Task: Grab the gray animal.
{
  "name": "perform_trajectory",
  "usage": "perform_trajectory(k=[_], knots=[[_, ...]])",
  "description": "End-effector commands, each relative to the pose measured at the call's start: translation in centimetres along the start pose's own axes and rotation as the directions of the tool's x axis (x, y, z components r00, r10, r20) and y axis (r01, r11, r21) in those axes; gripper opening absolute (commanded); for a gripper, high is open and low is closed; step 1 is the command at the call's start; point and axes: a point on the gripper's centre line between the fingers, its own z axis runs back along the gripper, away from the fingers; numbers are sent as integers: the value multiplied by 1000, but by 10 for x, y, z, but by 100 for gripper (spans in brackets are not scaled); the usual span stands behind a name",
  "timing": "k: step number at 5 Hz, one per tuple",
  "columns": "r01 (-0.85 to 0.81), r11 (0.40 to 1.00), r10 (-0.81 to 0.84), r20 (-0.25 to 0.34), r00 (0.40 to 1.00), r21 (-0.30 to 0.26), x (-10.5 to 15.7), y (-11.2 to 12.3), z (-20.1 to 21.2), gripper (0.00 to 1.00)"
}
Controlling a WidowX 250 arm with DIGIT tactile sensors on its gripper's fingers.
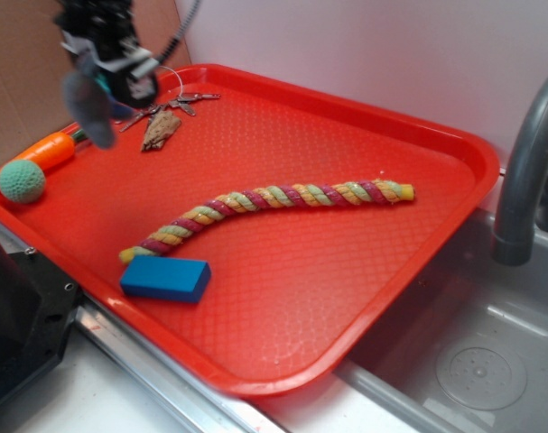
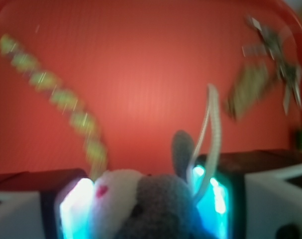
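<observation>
The gray animal [image 1: 88, 104] hangs in the air above the far left corner of the red tray [image 1: 364, 298], clear of its floor. In the exterior view it is a blurred dark gray lump dangling below the gripper [image 1: 106, 68]. The wrist view shows it closer: a fuzzy dark gray body [image 2: 163, 204], a white patch beside it with a small pink-red mark, one gray ear standing up, and a thin pale loop [image 2: 210, 134] curving upward.

On the tray lie one long twisted rope [image 1: 264, 207] of yellow, green and dark red strands, running from near left to far right, and one blue block [image 1: 165, 278] just near of the rope's left end. At the far left there is one bunch of keys [image 1: 179, 101] with a brownish tag [image 1: 161, 129] beside it. One orange carrot-shaped toy [image 1: 46, 152] and one teal knitted ball [image 1: 21, 181] sit at the tray's left rim, the ball just near of the carrot. One gray faucet [image 1: 526, 171] stands to the right, over the sink.

The fingers [image 2: 73, 209] are closed on the gray animal, one on each side of it, their inner faces glowing cyan in the wrist view; the plush fills the gap between them.
</observation>
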Motion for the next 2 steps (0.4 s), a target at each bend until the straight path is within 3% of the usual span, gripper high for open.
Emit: perform_trajectory(k=[1,2], knots=[[-34,999,32,59,998,37,-12,8,67,0],[-46,997,42,68,997,55,-7,26,79,0]])
